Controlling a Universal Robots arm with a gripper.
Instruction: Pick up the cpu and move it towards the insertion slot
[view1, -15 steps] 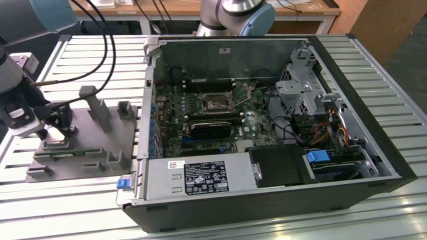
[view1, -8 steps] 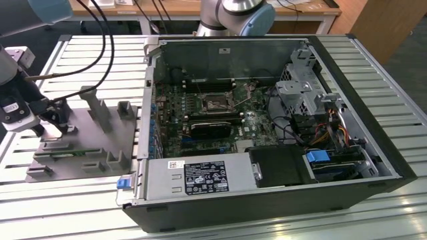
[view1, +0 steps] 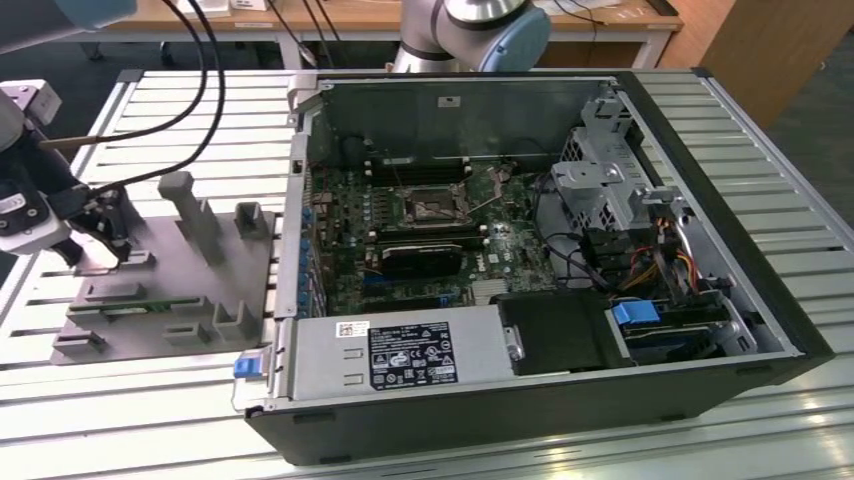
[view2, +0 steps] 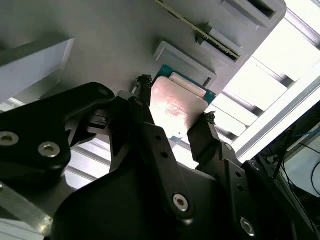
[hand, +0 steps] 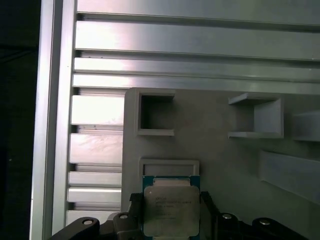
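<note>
Clamped the cpu (hand: 170, 211) in the pincer (view2: 177, 100) at the grey tray (view1: 167, 275), near the desk's (view1: 134, 412) edge on the exterior view's left; had not yet carried it toward the insertion slot (view1: 430, 205), well apart.

arm (view1: 470, 30): base stood at the rear, wrist was at the exterior view's left | gripper (view1: 118, 240): pointed downward | fingers (view2: 150, 140): two, black, pressed against opposite edges of the cpu (view2: 176, 102)
</note>
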